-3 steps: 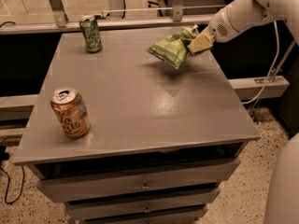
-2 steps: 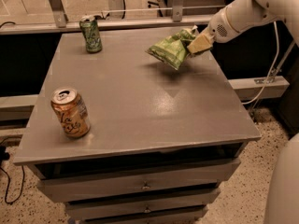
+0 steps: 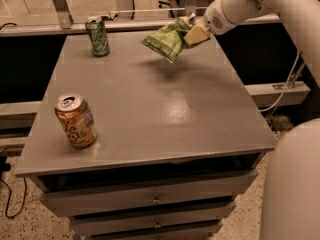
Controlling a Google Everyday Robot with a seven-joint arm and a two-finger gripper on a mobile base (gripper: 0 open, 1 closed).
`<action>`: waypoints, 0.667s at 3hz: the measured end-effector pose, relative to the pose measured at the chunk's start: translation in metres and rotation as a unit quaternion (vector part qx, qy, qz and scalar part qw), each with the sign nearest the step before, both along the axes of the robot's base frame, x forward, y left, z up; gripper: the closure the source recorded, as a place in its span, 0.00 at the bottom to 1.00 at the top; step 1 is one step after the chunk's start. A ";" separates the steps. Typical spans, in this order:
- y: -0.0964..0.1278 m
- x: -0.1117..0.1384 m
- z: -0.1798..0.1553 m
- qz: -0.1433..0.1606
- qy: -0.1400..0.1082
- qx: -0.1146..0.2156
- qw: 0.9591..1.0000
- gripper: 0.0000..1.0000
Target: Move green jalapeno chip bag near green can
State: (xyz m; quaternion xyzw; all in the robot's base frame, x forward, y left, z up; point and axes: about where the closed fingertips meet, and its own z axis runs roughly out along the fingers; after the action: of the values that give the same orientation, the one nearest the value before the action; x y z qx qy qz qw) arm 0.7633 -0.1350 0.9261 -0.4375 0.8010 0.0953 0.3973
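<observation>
The green jalapeno chip bag (image 3: 166, 41) is a crinkled light-green foil bag, held in the air above the far right part of the grey tabletop (image 3: 150, 99). My gripper (image 3: 192, 31) is shut on the bag's right end, with the white arm reaching in from the upper right. The bag's shadow lies on the table below it. The green can (image 3: 97, 36) stands upright at the far left corner of the table, well to the left of the bag.
An orange-and-tan can (image 3: 76, 120) stands near the table's front left. The table is a grey cabinet with drawers (image 3: 155, 199) below. A rail (image 3: 150, 11) runs behind the table. A white robot body part (image 3: 295, 184) fills the lower right.
The gripper has lifted the chip bag slightly and carried it a little leftward, toward the green can. The cans have not moved.
</observation>
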 end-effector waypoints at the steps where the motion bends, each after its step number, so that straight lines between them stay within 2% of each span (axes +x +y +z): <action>1: 0.044 0.038 0.004 0.014 -0.021 -0.009 1.000 1.00; 2: 0.079 0.073 -0.006 0.019 -0.027 -0.021 0.999 1.00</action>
State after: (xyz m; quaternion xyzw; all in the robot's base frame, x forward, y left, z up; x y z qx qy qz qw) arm 0.8363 -0.0560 0.9206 -0.4630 0.7838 0.0742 0.4073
